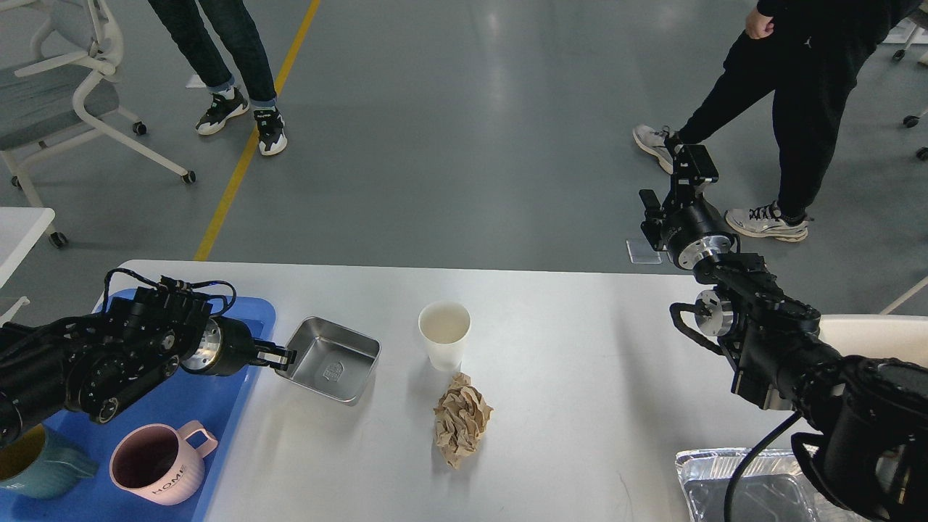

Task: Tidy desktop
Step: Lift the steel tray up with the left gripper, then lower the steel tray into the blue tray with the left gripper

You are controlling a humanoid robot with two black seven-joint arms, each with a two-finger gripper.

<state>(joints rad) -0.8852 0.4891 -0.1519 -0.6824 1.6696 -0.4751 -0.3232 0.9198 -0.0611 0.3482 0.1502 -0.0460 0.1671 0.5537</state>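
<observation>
The white desktop [565, 377] holds a square steel dish [330, 360], a white paper cup [444, 335] and a crumpled brown paper ball [461, 418]. My left gripper [281, 357] is shut on the dish's left rim and holds it tilted, its left side raised just off the desktop beside the blue tray [250, 312]. My right gripper [685, 174] is held high beyond the desktop's far right edge with nothing in it. Its fingers are wide apart.
The blue tray at the left carries a pink mug [156, 464] and a teal mug [36, 464]. A foil tray [754, 493] lies at the front right and a cream bin [877, 333] at the right edge. People stand behind, at the far left [225, 65] and far right [783, 87].
</observation>
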